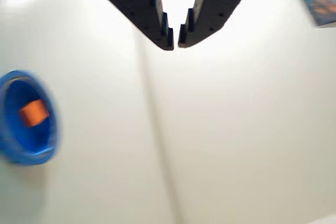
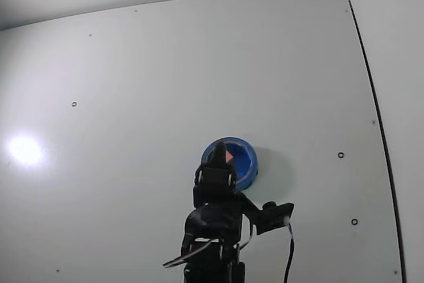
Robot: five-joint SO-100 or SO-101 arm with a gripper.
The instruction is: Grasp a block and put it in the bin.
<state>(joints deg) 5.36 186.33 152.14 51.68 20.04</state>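
Wrist view, one block [image 1: 34,113], one bin [image 1: 10,85]

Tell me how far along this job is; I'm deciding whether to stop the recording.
It looks essentially done: the cube lies inside the blue bowl. Nothing is in hand; the gripper is empty over bare table, its jaws nearly closed with only a sliver of gap. All that seems left is for the arm to return to rest.
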